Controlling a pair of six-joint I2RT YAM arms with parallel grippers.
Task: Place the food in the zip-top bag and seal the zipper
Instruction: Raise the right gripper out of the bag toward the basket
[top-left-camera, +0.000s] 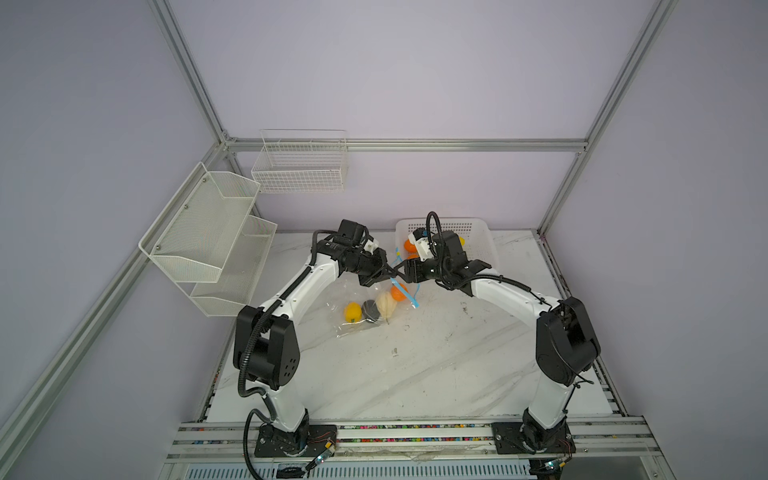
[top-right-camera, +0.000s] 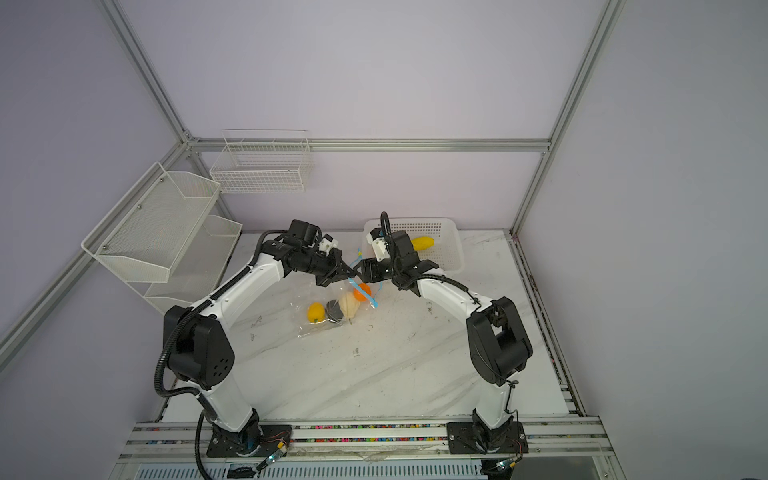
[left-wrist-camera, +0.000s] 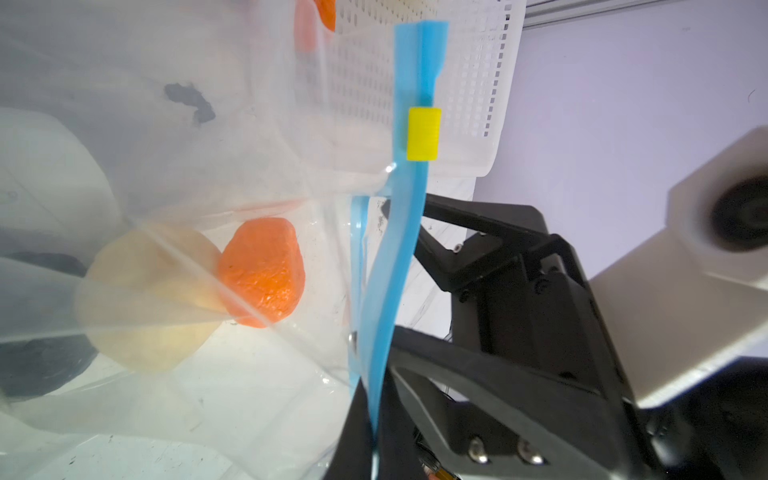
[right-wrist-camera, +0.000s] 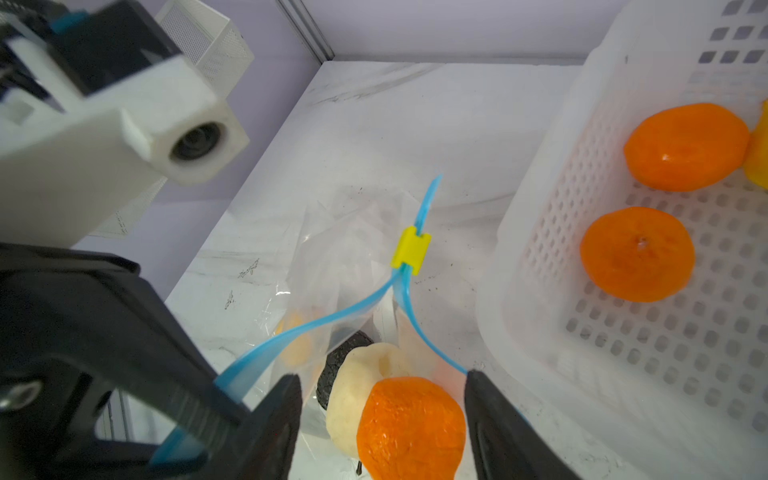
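Observation:
The zip-top bag (top-left-camera: 353, 301) (top-right-camera: 318, 301) lies crinkled on the marble table, its mouth lifted. My left gripper (left-wrist-camera: 374, 415) (top-left-camera: 392, 269) is shut on one lip of the light-blue zipper (left-wrist-camera: 395, 270) (right-wrist-camera: 291, 332), below its yellow tab (left-wrist-camera: 424, 133) (right-wrist-camera: 410, 250). My right gripper (right-wrist-camera: 382, 399) (top-left-camera: 409, 276) stands open over the mouth, fingers either side of an orange tangerine (right-wrist-camera: 411, 428) (top-left-camera: 398, 292) and not touching it. Also inside are a cream bulb (top-left-camera: 384, 305), a dark lump (top-left-camera: 369, 309) and a yellow fruit (top-left-camera: 353, 311). Two tangerines (right-wrist-camera: 685, 145) (right-wrist-camera: 638, 253) and a long yellow piece (top-right-camera: 422, 243) lie in the basket.
The white perforated basket (top-left-camera: 478, 241) (right-wrist-camera: 540, 249) stands at the back right, close behind my right gripper. A white mesh shelf rack (top-left-camera: 208, 241) and a wire basket (top-left-camera: 299, 166) hang on the left and back walls. Frame posts run along the table's edges.

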